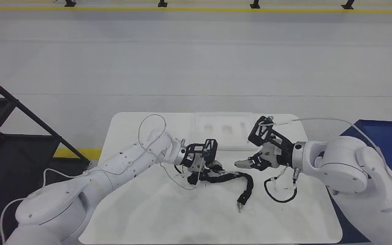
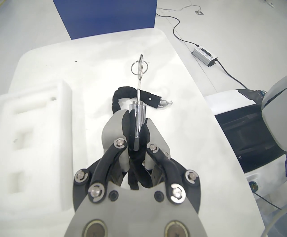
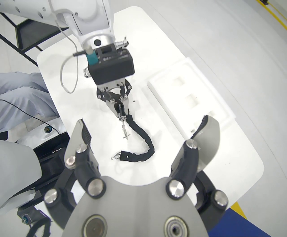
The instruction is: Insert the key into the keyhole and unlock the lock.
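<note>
My left gripper (image 2: 136, 119) is shut on the chrome lock cylinder (image 2: 139, 116), held well above the white table. The key (image 2: 140, 67), with its ring, stands in the keyhole at the cylinder's end and points away from the fingers. The lock's black sleeved cable (image 2: 125, 94) curves off from the cylinder across the table, and its metal pin end (image 2: 165, 103) lies free, apart from the cylinder. My right gripper (image 3: 143, 121) is open with nothing in it, a short way off from the key (image 3: 125, 131) and facing the left gripper (image 3: 120, 112). From above, the two grippers (image 1: 205, 164) (image 1: 248, 160) face each other at mid-table.
A white foam insert (image 1: 226, 128) with cut-out pockets lies at the table's far side, behind the grippers. The cable's loop (image 1: 236, 179) runs toward the front edge. A blue panel (image 2: 107, 15) stands beyond the table's end.
</note>
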Controlling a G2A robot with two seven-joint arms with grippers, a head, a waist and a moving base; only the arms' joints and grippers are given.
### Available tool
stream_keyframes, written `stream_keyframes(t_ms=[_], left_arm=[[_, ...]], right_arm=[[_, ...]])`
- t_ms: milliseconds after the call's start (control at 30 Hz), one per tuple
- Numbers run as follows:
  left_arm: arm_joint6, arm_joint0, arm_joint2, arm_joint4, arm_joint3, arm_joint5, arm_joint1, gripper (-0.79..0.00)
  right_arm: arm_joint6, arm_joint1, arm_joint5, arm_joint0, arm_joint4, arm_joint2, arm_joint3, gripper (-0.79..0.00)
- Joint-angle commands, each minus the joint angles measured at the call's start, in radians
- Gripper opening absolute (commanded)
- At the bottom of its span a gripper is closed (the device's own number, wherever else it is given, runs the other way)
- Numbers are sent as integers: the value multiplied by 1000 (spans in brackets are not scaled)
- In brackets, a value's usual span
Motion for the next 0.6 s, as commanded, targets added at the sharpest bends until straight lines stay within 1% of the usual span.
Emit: stream_keyframes(t_ms=[0,33,67,100,133,167,300,400,467,567], left_arm=[[-19,13,0,-1,3,0,-7,-785],[-32,23,0,0,6,0,-11,-785],[-39,28,0,-3,11,0,-15,-730],[-51,35,0,-4,16,0,-20,-523],[-62,40,0,-7,20,0,-24,-443],[-72,44,0,-14,27,0,-29,0],[-106,53,0,-56,50,0,-44,0],[-100,46,0,-84,68,0,-49,0],[-69,32,0,-101,81,0,-45,0],[0,-7,0,-100,93,0,-26,0]], right_arm=[[-16,-1,-9,-3,7,1,9,0],[-24,-1,-13,-4,8,1,16,0],[-27,-1,-18,-4,6,0,21,0],[-33,-2,-20,-5,9,-2,26,0],[-39,-3,-23,-4,10,-3,30,0],[-42,-3,-25,-3,9,-4,35,0],[-58,-6,-45,4,8,-12,54,0],[-71,-9,-68,11,10,-25,79,0],[-85,-12,-87,20,12,-37,101,0],[-137,-19,-144,44,-7,-58,144,0]])
